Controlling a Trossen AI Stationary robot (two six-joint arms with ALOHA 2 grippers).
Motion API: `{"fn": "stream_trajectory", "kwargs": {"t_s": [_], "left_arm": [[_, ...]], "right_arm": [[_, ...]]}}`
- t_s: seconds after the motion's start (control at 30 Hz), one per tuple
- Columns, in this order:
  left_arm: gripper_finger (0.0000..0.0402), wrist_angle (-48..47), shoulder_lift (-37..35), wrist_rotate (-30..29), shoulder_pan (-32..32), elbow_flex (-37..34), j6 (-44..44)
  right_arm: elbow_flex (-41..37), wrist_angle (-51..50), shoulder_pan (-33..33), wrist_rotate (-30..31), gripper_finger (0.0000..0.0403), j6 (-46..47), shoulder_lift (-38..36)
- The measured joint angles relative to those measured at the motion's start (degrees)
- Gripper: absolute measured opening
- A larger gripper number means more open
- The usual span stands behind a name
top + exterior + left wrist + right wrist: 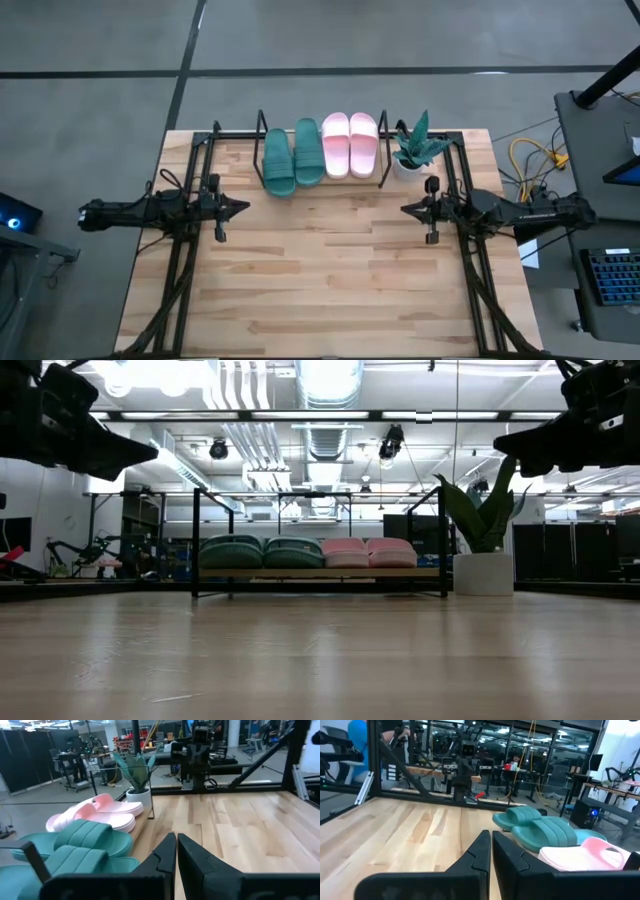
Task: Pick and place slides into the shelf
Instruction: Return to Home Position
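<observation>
Both green slides (292, 157) and both pink slides (349, 144) lie side by side on the black rod shelf (262, 133) at the table's far edge, soles down on its board. The low view shows the green slides (262, 552), the pink slides (367, 552) and the shelf (195, 540). My left gripper (243, 207) hovers shut over the table's left side, pointing right, nothing in it. My right gripper (405, 209) hovers shut over the right side, pointing left, also holding nothing. The wrist views show the shut fingertips (176, 851) (489, 845).
A potted plant in a white pot (412, 150) stands right of the shelf at the far edge. Black arm frames (180, 260) (478, 270) run along the table's left and right sides. Bare wooden table (325, 270) lies between the arms and toward the near edge.
</observation>
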Motion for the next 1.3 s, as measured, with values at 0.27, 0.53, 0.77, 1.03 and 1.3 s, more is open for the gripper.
{"fn": "stream_trajectory", "kwargs": {"t_s": [0.27, 0.53, 0.77, 1.03, 1.3], "left_arm": [[0.0001, 11.73, 0.31, 6.68, -0.02, -5.46, 2.88], [0.0001, 11.16, -0.09, 12.62, 0.00, -5.62, 4.32], [0.0001, 11.20, 0.09, 12.45, 0.02, -5.66, 6.02], [0.0001, 11.23, 0.10, 12.39, 0.02, -5.61, 6.09], [0.0001, 11.27, 0.09, 12.33, 0.02, -5.61, 6.09]], "right_arm": [[0.00, -1.28, 0.00, 0.20, 0.0008, 0.31, -0.32], [0.00, -1.85, 0.00, 0.20, 0.0008, 0.57, -0.60], [0.00, -1.74, 0.00, -0.28, 0.0008, 0.64, -0.60], [0.02, -0.07, 0.00, -0.28, 0.0008, 0.27, -0.60], [0.02, -0.07, 0.00, -0.24, 0.0008, -1.97, -0.56]]}}
